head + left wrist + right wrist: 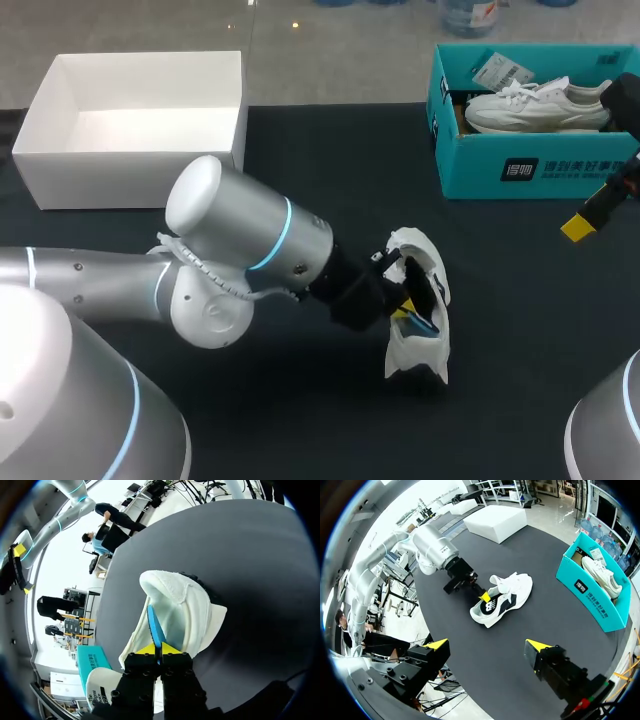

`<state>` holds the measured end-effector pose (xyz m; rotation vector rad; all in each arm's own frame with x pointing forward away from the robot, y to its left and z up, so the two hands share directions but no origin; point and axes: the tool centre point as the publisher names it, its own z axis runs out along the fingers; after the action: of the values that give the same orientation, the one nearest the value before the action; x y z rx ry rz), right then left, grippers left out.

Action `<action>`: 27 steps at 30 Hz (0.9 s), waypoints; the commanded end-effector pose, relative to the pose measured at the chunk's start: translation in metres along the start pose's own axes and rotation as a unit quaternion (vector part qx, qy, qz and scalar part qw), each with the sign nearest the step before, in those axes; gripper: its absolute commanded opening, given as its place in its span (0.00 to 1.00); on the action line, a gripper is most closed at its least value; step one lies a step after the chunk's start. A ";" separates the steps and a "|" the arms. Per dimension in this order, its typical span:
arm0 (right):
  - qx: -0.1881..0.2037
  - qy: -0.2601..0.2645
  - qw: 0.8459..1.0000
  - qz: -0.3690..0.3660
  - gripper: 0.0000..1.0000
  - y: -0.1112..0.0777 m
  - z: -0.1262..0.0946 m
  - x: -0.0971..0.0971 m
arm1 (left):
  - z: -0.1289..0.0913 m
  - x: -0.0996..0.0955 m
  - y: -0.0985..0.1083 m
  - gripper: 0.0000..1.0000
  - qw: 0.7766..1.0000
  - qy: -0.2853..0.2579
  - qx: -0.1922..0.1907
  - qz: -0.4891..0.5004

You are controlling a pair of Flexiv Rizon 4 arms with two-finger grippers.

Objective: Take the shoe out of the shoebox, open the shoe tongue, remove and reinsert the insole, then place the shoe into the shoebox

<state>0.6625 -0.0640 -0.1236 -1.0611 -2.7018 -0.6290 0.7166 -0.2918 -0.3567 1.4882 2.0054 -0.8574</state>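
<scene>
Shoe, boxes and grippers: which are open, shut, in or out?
Shoe: out of its box, on the table.
Insole: partly inside shoe, pinched.
Left gripper: shut on insole.
Right gripper: open, holding nothing.
Teal shoebox: open, other shoe inside.
White box: open.

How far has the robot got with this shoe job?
Done: the shoe is out of the teal shoebox, on the table, its opening spread wide. In hand: the left gripper has its fingers shut on the blue insole at the shoe's opening; going out or back in, I cannot tell. Left: finishing the insole, then boxing the shoe. The right gripper hangs open, apart.
</scene>
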 end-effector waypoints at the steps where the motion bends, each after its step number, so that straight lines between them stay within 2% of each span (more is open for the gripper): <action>1: 0.003 0.001 1.000 0.001 1.00 0.002 0.000 -0.001 | 0.001 0.003 0.000 0.00 1.000 0.008 0.004 0.001; 10: 0.003 0.001 1.000 0.001 1.00 0.002 0.000 -0.001 | -0.007 0.007 -0.004 0.00 1.000 0.016 0.009 0.007; 11: 0.003 0.001 1.000 0.001 1.00 0.002 0.000 -0.001 | -0.008 0.007 -0.005 0.20 1.000 0.016 0.010 0.007; 12: 0.003 0.001 1.000 0.001 1.00 0.002 0.000 -0.001 | -0.010 0.005 -0.005 0.45 1.000 0.016 0.009 0.007; 13: 0.003 0.001 1.000 0.001 1.00 0.002 0.000 -0.001 | -0.012 0.004 -0.006 0.89 1.000 0.015 0.009 0.007; 14: 0.003 0.001 1.000 0.001 1.00 0.002 0.000 -0.001 | -0.013 0.003 -0.007 1.00 1.000 0.012 0.009 0.007; 22: 0.003 0.001 1.000 0.001 1.00 0.002 0.000 -0.001 | -0.028 -0.010 -0.012 1.00 1.000 0.006 0.020 0.017; 27: 0.003 0.001 1.000 0.001 1.00 0.002 0.000 -0.001 | -0.037 -0.018 -0.015 1.00 0.999 0.023 0.021 0.025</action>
<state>0.6625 -0.0640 -0.1236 -1.0610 -2.7018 -0.6289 0.7058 -0.2846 -0.3270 1.5639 1.9642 -0.8806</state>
